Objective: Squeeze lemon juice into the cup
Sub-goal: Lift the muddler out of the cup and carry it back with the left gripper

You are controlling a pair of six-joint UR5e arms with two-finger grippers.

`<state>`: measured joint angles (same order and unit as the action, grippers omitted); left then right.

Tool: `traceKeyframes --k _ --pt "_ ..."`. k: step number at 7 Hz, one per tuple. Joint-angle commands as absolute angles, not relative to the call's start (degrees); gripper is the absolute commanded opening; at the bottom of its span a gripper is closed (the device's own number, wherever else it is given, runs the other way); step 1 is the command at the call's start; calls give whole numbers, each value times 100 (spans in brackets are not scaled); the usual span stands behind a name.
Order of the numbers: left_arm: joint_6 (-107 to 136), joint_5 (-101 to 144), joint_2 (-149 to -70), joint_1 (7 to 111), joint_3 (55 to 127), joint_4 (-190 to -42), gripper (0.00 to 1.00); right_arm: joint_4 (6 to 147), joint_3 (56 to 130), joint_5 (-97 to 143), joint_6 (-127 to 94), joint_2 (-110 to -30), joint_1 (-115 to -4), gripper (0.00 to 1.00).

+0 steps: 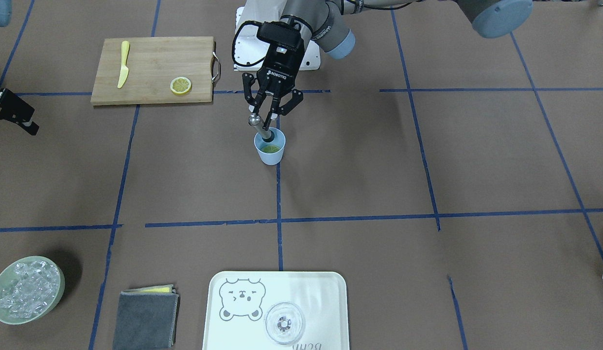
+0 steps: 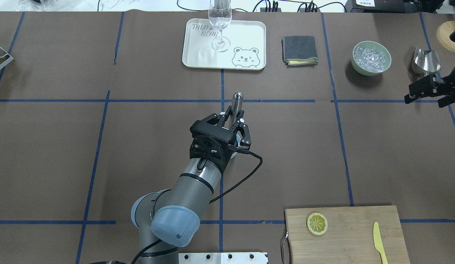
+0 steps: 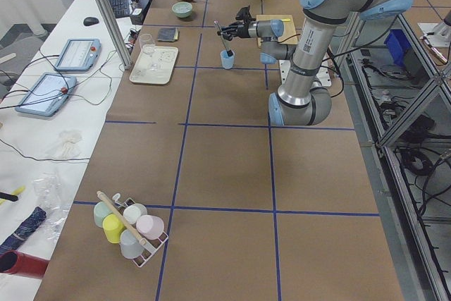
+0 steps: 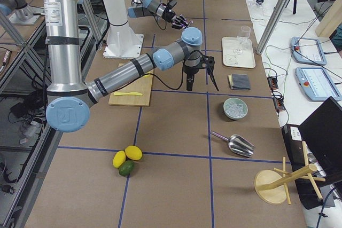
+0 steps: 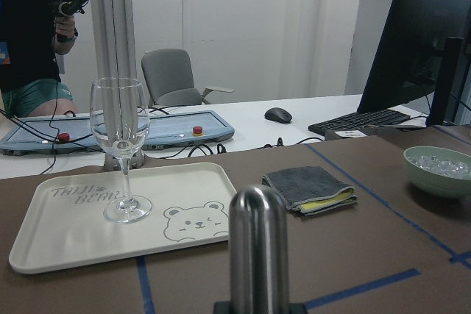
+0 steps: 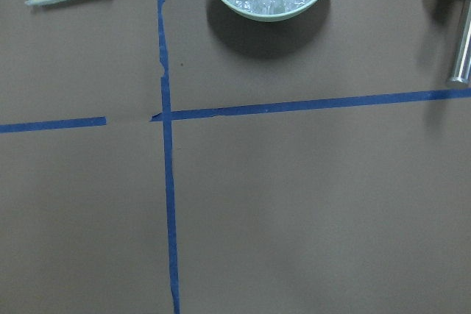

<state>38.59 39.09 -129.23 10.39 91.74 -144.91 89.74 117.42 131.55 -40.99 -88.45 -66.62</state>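
Exterior front-facing view shows my left hand (image 1: 267, 112) over the middle of the bench (image 1: 379, 170), closed around a steel muddler (image 1: 262, 129). The rod goes down at a slant into the cup (image 1: 271, 156), and its lower end is inside the mouth. The lemon (image 1: 271, 148) lies at the bottom of the cup, a pale yellow-green disc under the end of the rod. I judge that the rod does not touch it, but from this angle I cannot be sure of the contact.

The step in hand is moving the muddler at the cup's mouth: the slice is already in the cup, and the tool is there to crush the juice out of it. The next move, I think, calls for a straight push down along the rod, with a small twist perhaps. The cup is light and nothing holds it, so a slanted push may tip it or slide it over the paper; bringing the rod more upright first would be safer.

My right hand (image 2: 429, 89) is well apart at the edge of the bench — it is open. A second slice (image 1: 180, 85) lies on the cutting board (image 1: 150, 68), not used.
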Motion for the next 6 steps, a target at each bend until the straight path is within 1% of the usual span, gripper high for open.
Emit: traceKeyframes --k 1,3,4,5,6 --pt "2803 3876 -12902 1107 9910 -14484 0 8974 11742 13148 -4096 -8851 -6671 100" --pt "2846 3911 -12798 1886 10063 -14475 0 8974 11751 13148 -4087 -8859 -6680 100" --pt "3526 4416 -12414 2151 10055 -14449 0 8974 11742 13140 -4087 -8868 -6680 100" --pt "3638 5369 -11975 2684 10055 -14388 0 8974 11733 13131 -4087 -8868 -6680 100" --pt "3639 6319 -11649 3142 10063 -13987 0 8965 11751 13122 -4087 -8903 -6680 100"
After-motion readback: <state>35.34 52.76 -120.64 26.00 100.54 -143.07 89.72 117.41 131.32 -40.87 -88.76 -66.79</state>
